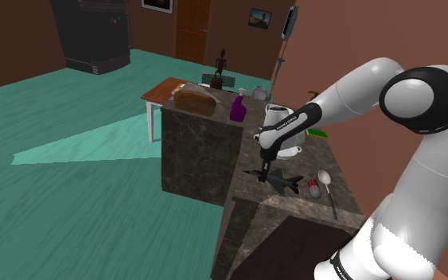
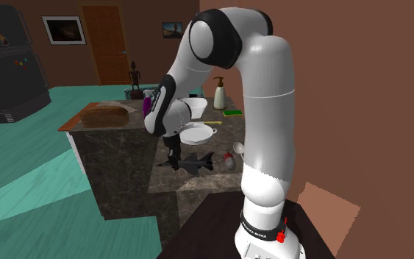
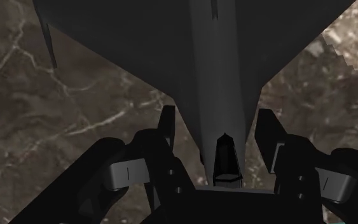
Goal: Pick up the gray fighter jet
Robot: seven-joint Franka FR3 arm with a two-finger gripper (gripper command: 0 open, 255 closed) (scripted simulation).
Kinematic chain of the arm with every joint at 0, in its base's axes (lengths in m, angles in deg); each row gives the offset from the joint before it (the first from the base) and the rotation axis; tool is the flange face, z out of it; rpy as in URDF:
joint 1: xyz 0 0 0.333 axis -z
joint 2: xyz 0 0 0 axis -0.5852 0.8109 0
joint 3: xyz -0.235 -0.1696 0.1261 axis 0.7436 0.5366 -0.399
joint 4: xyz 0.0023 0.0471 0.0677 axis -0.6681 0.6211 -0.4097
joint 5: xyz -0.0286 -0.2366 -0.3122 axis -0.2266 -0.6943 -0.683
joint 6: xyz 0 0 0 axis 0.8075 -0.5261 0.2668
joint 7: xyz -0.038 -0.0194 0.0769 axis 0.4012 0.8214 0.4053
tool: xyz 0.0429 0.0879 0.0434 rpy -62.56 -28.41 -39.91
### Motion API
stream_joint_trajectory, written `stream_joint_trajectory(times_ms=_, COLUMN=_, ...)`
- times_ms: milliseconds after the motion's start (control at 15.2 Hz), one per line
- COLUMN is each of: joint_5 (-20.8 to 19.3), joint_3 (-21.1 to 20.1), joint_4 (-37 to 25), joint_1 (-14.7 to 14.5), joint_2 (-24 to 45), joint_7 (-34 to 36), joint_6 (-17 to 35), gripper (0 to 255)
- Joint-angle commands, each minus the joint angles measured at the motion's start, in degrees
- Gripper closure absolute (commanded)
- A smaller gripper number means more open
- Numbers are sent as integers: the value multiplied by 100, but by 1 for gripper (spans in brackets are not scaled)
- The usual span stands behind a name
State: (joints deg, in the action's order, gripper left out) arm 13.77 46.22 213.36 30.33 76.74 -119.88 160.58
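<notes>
Wrist view: the dark grey fighter jet (image 3: 215, 51) lies flat on the brown marbled bench (image 3: 56, 95) directly under the hand (image 3: 215, 111). Its narrow fuselage runs straight up the gap between the 2 black fingers (image 3: 166, 130), and its wings spread out beyond them. The hand is spread moderately wide, straddling the fuselage without clasping it. A sliver of bench shows between 1 finger and the fuselage. Bench shows between the other finger and the fuselage too.

In the shoulder view the hand (image 1: 266, 170) points straight down at the end of the fighter jet (image 1: 284, 182) nearer that view's left, low over the bench (image 1: 198, 151). A spoon (image 1: 328, 189) lies just beside the jet toward that view's right.

In the second exterior view the hand (image 2: 173, 160) hangs over the end of the fighter jet (image 2: 198, 163) at that view's left. The jet is near the front edge of the bench (image 2: 124, 154), with a white bowl (image 2: 196, 134) close behind it.
</notes>
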Motion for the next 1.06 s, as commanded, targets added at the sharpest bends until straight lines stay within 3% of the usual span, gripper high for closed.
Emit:
stream_joint_trajectory(times_ms=0, joint_5=-61, joint_3=23, joint_4=1, joint_1=-11, joint_2=-118, joint_7=38, joint_6=-114, gripper=255)
stream_joint_trajectory(times_ms=990, joint_5=-463, joint_3=89, joint_4=-186, joint_1=-58, joint_2=-1016, joint_7=299, joint_6=-1150, gripper=255)
